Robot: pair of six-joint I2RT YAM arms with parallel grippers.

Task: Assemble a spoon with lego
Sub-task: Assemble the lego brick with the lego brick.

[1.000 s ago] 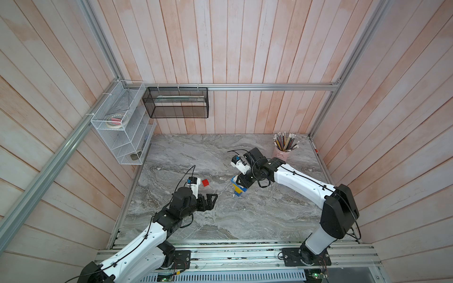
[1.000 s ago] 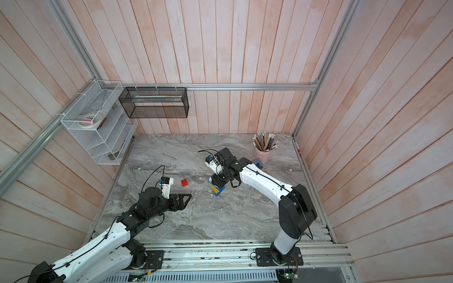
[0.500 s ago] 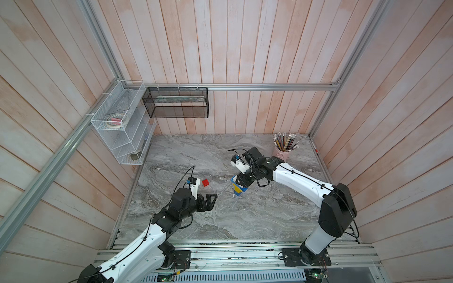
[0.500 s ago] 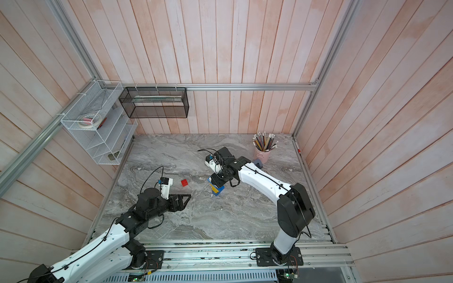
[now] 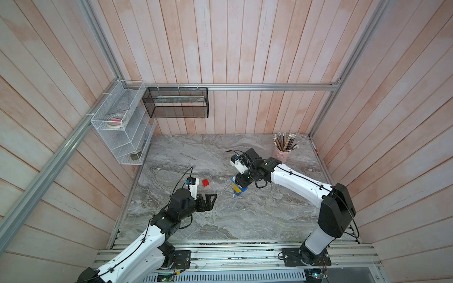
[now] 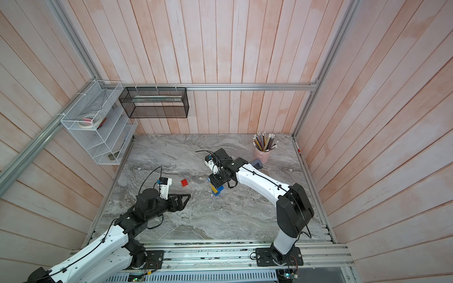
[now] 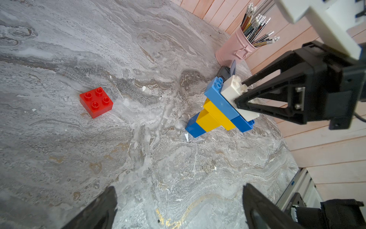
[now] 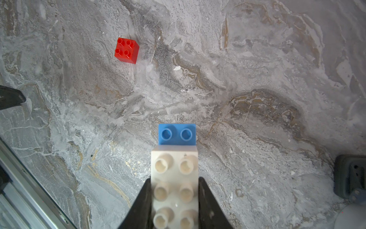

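The right arm's bulky black elbow housing (image 5: 336, 210) has swung a shade towards the middle of the grey marbled tabletop (image 5: 220, 225). In both top views it now stands slightly further from the pink plank side wall (image 5: 392, 171) than a second ago. On the other arm, the round black wrist motor (image 5: 181, 196) behind the left gripper (image 7: 179, 188) has drifted a touch back towards its own side of the rig.
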